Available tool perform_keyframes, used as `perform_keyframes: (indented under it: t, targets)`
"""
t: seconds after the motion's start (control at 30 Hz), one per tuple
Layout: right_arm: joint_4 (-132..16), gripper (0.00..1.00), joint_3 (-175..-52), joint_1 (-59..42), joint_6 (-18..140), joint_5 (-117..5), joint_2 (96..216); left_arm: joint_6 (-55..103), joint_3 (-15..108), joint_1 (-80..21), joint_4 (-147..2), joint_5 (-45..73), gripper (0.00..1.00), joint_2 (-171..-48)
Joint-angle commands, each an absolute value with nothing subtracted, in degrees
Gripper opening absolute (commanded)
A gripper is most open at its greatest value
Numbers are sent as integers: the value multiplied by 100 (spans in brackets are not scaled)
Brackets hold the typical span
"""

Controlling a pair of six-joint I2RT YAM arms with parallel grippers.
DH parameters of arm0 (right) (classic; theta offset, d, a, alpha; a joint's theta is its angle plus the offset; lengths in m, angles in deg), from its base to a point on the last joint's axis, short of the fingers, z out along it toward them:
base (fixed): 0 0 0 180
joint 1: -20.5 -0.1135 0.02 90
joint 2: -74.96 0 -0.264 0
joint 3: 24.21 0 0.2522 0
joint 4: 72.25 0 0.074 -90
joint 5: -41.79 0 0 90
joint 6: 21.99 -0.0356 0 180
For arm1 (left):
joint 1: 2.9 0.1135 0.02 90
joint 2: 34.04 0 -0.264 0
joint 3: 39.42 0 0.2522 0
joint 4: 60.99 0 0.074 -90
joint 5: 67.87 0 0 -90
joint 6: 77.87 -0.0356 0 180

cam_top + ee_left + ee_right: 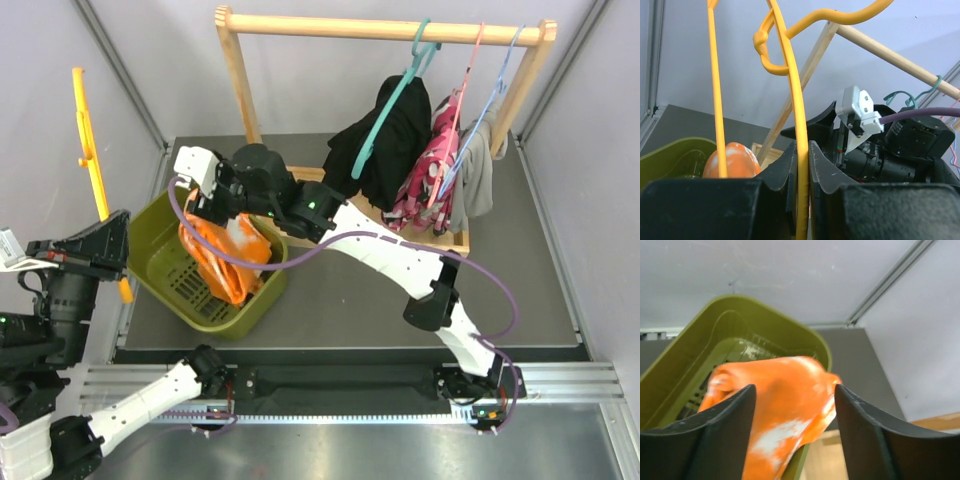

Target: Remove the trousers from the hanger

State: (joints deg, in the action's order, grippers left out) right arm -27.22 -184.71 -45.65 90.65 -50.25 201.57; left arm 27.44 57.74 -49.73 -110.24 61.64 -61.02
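The left tool is closed on a wire of the yellow hanger; its two fingers press the wire from both sides. The hanger stands upright above this tool, with its twisted neck and hook at the far end, away from the fingers. In the overhead view this tool sits off the left edge of the counter.

Beyond this tool and a little to its left is the rim of a green basket, with a mound of orange cloth showing behind the hanger's second wire. This cloth is the trousers, which lie bunched in the basket, off the hanger and apart from it.

The right tool is open, its fingers spread wide. It hangs over the basket with the trousers directly ahead of it, seen through the gap between the fingers. I cannot tell whether the fingertips touch the cloth. The basket's wall curves round behind the trousers, and grey counter lies past it.

Farther off, behind the right arm, a wooden rack stands at the back of the counter. On it hang a black garment on a teal hanger, a pink patterned garment and a grey garment, close together at the rack's right end.
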Motion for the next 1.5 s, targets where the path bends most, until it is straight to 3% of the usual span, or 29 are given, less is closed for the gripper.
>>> perform_keyframes:
  t: [0.0,0.1,0.3,0.47,0.83,1.2,1.47]
  targets:
    - [-3275,70,-18835,-4612,9165,-5137,19740,2848,5863,-4957,-11122,5949,0,-6067]
    - [-2898,84,-18826,-4612,9437,-5462,19485,2935,5819,-4948,-11219,5852,0,-6067]
    - [-2018,97,-18721,-4612,10281,-6183,18861,3120,5784,-4957,-11482,5615,0,-6050]
    - [-1043,99,-18642,-4638,11053,-6500,18291,3357,5749,-4957,-11816,5203,0,-6085]
    - [13,100,-18317,-4647,11907,-5859,17218,3875,5556,-4966,-12195,4201,0,-6207]
    - [233,100,-18474,-4024,11908,-5858,16637,4412,5046,-4957,-10984,3462,0,-6655]
    - [146,100,-18458,-2996,11513,-6086,16022,4527,4817,-4966,-9779,3391,0,-7367]
